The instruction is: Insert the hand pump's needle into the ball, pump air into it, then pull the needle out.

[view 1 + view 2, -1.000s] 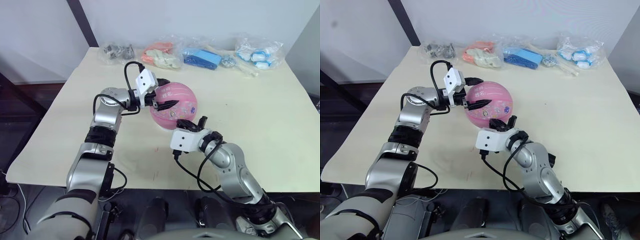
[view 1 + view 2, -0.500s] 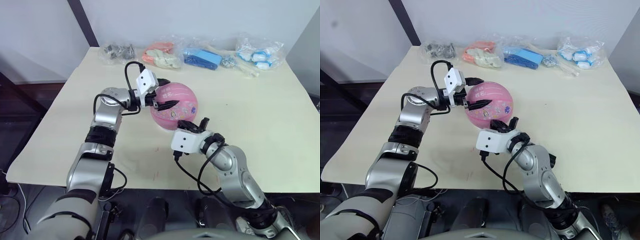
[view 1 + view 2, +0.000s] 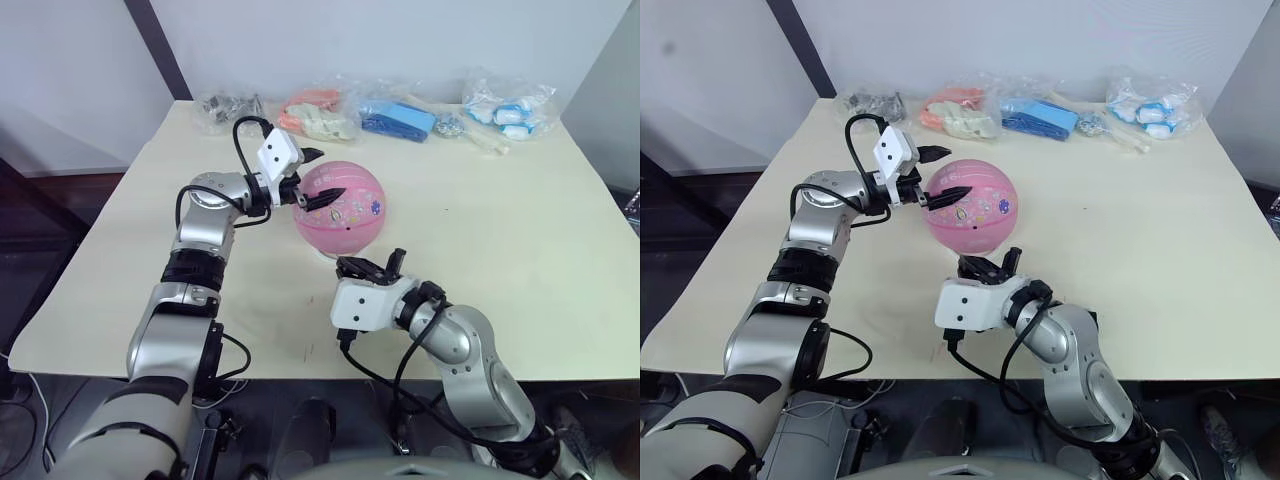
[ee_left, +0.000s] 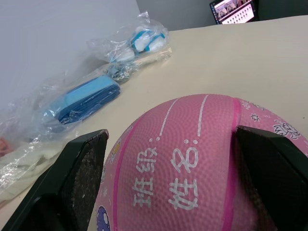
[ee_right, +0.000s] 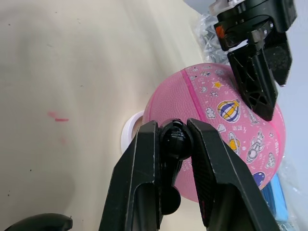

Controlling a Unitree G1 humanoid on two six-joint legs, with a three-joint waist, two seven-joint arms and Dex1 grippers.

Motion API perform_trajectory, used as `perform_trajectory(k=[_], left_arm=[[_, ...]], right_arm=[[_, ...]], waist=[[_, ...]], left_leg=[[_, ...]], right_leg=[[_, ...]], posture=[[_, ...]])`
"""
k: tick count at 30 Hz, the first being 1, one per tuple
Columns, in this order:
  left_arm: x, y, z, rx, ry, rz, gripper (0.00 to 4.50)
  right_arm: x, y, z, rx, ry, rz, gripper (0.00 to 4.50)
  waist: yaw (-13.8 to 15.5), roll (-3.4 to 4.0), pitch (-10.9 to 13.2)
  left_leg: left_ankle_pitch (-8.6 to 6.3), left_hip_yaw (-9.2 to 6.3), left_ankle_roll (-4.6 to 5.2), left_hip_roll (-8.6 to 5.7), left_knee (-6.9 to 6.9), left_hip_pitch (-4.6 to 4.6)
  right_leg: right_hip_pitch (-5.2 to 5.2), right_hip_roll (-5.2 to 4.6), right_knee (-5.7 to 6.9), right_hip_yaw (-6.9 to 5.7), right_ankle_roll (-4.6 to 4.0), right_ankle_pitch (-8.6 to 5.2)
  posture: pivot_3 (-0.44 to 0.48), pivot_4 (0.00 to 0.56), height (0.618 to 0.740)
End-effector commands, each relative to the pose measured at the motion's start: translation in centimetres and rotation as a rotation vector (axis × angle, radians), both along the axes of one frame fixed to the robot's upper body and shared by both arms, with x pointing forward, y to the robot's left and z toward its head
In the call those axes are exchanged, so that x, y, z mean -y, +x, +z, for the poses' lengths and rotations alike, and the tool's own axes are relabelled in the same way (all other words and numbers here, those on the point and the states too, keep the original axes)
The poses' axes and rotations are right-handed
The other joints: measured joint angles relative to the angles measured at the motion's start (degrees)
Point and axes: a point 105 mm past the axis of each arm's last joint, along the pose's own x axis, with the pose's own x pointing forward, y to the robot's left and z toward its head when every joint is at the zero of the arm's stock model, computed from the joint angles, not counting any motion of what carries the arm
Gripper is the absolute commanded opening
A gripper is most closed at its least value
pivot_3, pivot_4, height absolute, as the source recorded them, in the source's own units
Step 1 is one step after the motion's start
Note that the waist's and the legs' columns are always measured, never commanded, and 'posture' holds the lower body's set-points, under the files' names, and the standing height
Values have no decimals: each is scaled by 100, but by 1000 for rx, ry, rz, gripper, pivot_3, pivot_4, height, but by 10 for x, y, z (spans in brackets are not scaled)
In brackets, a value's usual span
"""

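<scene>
Since a second ago, right hand has drawn back from the ball toward the bench's near edge.

Left hand (image 3: 310, 195) stays spread open across the upper left side of the ball (image 3: 345, 205), one finger (image 4: 79, 175) on each side and, as far as the frames show, not pressing it. The ball rests on a small white ring (image 5: 129, 132) mid-bench (image 3: 500, 230). Right hand (image 5: 174, 144) is clamped on a rounded black part, probably the pump's handle (image 5: 173, 139); the barrel and needle cannot be made out. I judge the ball light, rubbery and prone to roll, so cradling its sides is best; the pump is rigid, its hose limp.
</scene>
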Motion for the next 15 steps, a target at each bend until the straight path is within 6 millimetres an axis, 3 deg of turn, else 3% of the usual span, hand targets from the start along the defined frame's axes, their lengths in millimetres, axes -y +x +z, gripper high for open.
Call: perform_trajectory(k=[1,6,15], left_arm=[[-13,-1,-41,-137,68,59,4500],[-12,-9,-31,-139,2,6,4500],[-19,-37,-4,-158,-117,-116,4500]], right_arm=[[14,3,20,33,87,-49,364],[41,0,33,-58,254,-102,364],[73,-1,28,-131,298,-178,364]], waist=[[-4,0,-1],[-9,1,-1],[-51,3,8]], left_leg=[[0,0,0,0,0,0],[0,-2,0,0,-1,-2],[0,1,0,3,-3,-17]], right_leg=[[0,0,0,0,0,0],[0,0,0,0,-5,3],[-19,0,0,2,-9,5]], posture=[[0,150,740],[0,150,740],[0,150,740]])
